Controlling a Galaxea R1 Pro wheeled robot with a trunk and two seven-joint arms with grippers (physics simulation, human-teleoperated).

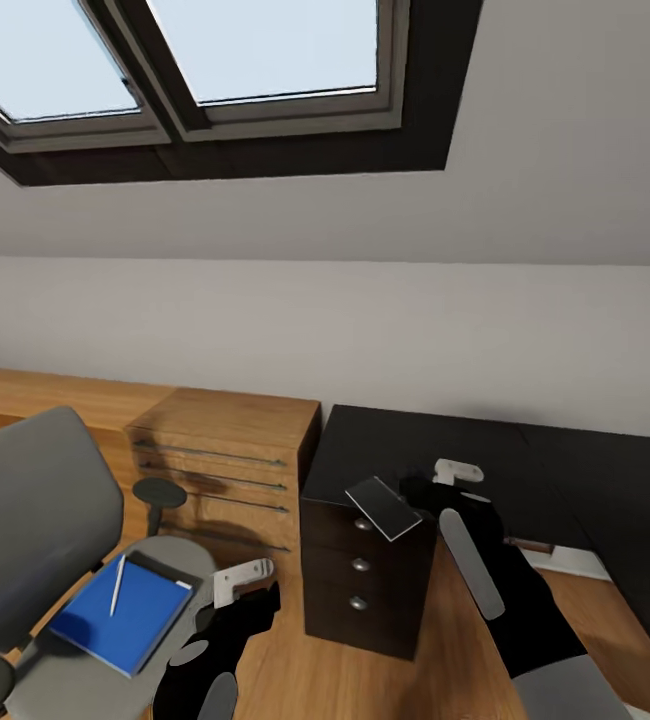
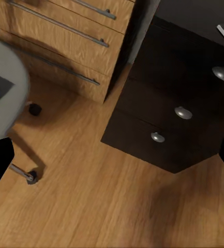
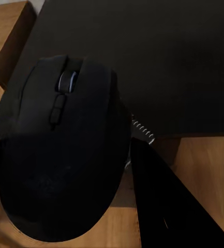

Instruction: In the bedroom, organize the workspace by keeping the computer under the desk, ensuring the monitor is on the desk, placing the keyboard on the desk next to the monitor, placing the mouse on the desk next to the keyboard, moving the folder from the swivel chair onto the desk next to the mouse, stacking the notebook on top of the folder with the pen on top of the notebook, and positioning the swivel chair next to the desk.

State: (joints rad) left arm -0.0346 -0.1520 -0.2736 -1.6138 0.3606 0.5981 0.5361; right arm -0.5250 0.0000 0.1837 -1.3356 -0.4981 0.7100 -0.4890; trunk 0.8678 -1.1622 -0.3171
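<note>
Right gripper [image 3: 123, 170] pinches the mouse [image 3: 62, 150], held over the near edge of the desk [image 1: 525, 470]; black top beyond it is bare. A light grey card [image 1: 383, 507] sits at the desk's drawer-unit corner, probably the notebook. Left gripper [image 1: 227, 590] hangs low over wood floor [image 2: 106, 206] between the swivel chair [image 1: 35, 520] and drawer unit; whether its jaws are spread I cannot tell. Head view: the folder [image 1: 120, 615] lies on the chair seat, the pen [image 1: 117, 585] on it
</note>
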